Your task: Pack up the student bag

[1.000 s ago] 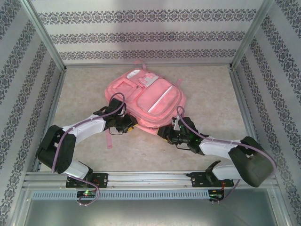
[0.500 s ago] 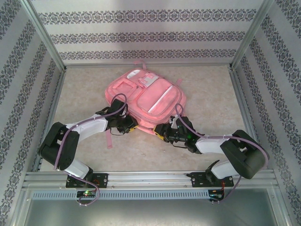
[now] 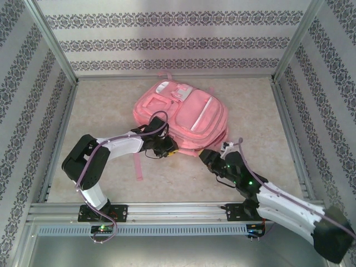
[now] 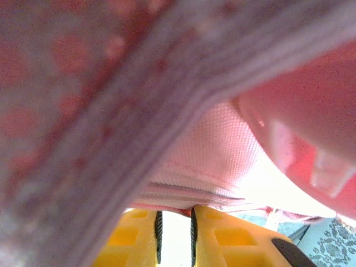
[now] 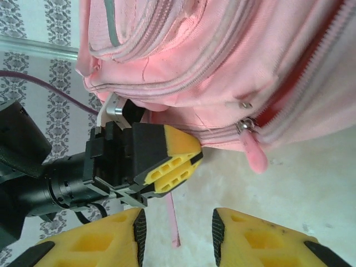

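Right now we see the backpack (image 3: 183, 114) lying flat on the table (image 3: 105, 105), in the middle and toward the far side, with its front pockets facing up. A thin pink strap (image 3: 138, 167) trails from its near left corner across the bare table toward the arms. The left gripper (image 3: 168, 150) reaches in low at the backpack's near left edge. In the left wrist view its yellow pads are drawn almost together, with the stitched hem right at their tips, so we read it as pinching the hem. The right gripper (image 3: 207, 156) sits just beside the near edge, right of the left one and close to it, but apart from the fabric. In the right wrist view its two yellow fingers stand well apart with only table between them, so its jaws are open and hold nothing. A pink zipper pull (image 5: 255, 154) hangs off the near seam, beyond those fingers.
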Motion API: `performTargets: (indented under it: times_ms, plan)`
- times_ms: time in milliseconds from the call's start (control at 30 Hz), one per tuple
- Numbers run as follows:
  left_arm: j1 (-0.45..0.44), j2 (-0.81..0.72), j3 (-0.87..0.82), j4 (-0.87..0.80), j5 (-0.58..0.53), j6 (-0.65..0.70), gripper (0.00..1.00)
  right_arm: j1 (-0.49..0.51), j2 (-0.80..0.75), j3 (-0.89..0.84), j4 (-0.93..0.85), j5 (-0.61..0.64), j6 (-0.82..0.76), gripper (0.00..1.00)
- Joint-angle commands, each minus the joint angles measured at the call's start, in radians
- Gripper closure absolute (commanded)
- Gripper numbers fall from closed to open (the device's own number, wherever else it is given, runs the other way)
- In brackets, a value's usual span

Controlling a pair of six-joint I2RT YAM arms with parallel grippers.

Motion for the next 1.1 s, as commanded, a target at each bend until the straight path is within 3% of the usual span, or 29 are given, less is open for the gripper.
performTargets:
  times_ms: [0,233,700,1067]
  plan:
    - [-0.017,0.008,0.040,0.027,0.019,0.027,0.79,-0.043,-0.105,-0.043,-0.298,0.029,-0.074,0.61]
    - [-0.018,0.002,0.040,0.005,0.020,0.041,0.79,-0.131,-0.140,-0.078,-0.255,-0.111,-0.083,0.57]
    - [-0.017,0.023,0.048,0.021,0.025,0.035,0.80,-0.138,0.372,0.047,0.257,-0.200,-0.013,0.55]
    - [-0.017,0.026,0.046,0.024,0.029,0.037,0.81,-0.136,0.545,0.087,0.388,-0.196,0.019,0.61]
